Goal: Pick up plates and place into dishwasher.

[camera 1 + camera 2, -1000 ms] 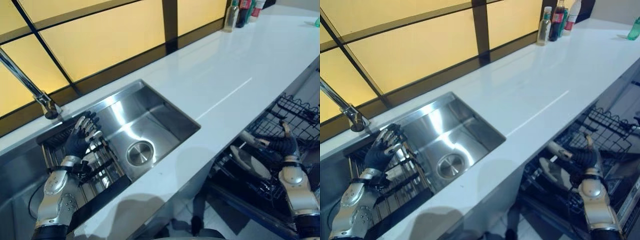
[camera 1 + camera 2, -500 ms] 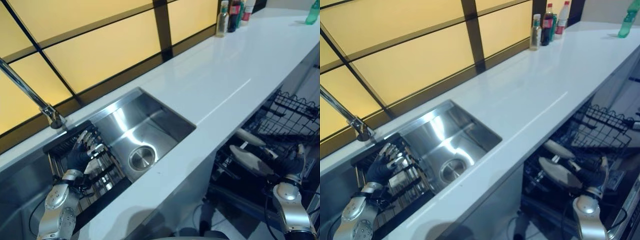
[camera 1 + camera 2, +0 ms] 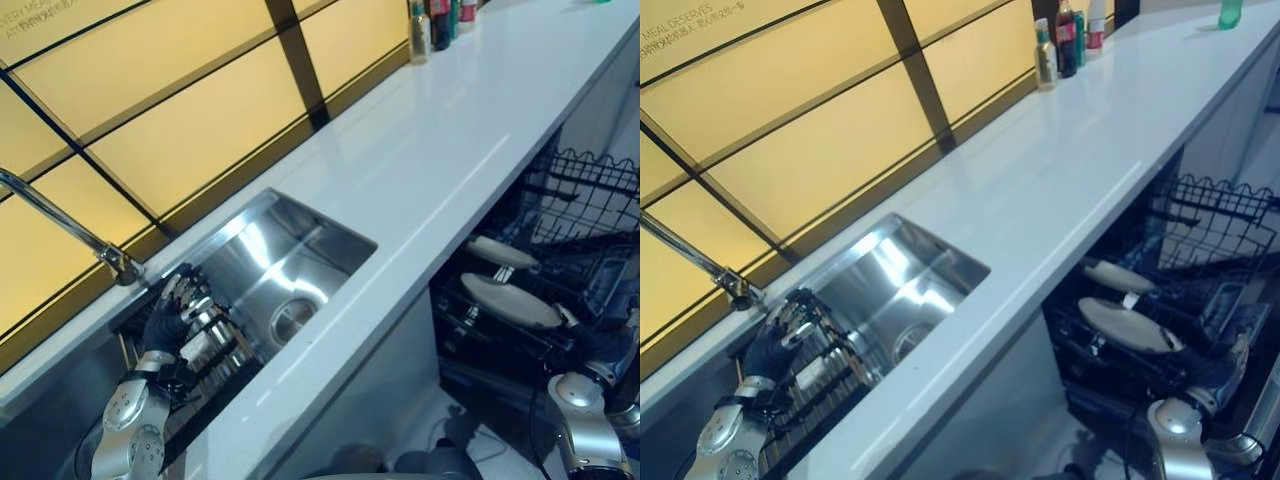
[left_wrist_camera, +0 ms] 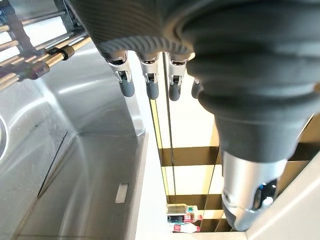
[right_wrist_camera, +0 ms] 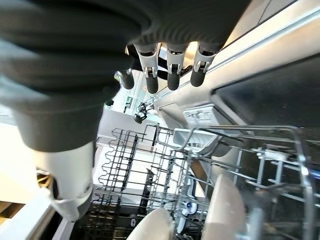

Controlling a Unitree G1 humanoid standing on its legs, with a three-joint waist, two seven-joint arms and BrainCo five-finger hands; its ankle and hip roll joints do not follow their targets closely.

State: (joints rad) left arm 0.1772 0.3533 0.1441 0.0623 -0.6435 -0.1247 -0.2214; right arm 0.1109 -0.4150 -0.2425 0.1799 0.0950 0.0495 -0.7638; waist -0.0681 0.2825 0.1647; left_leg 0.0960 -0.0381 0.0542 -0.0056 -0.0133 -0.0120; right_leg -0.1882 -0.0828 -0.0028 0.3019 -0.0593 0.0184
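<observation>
Plates (image 3: 510,300) upright in dishwasher rack (image 3: 575,200), apart from right hand (image 5: 167,75) fingers, relaxed; left hand (image 3: 170,315) fingers straight.

Countertop (image 3: 440,150) was plain glossy white w/ one thin pale seam. Sink (image 3: 290,262) was bare brushed steel, bright glare on its far wall; tap (image 3: 60,215) at far left chrome. Rack (image 3: 205,350) in the sink's left end was black-framed w/ silver rods. Left hand (image 3: 172,315) over it: dark ribbed cover, silver fingers, dark tips. Wall panels (image 3: 190,110) behind glowed warm yellow, split by dark brown bars. Dishwasher basket (image 3: 570,215) at right was black wire; two plates (image 3: 510,300) in it off-white, unpatterned. Right hand (image 5: 167,65): same dark cover, silver fingers, dark tips. Bottles (image 3: 1065,35) at far end: one pale, one dark w/ red label, one white; a green one (image 3: 1230,12) further right.
</observation>
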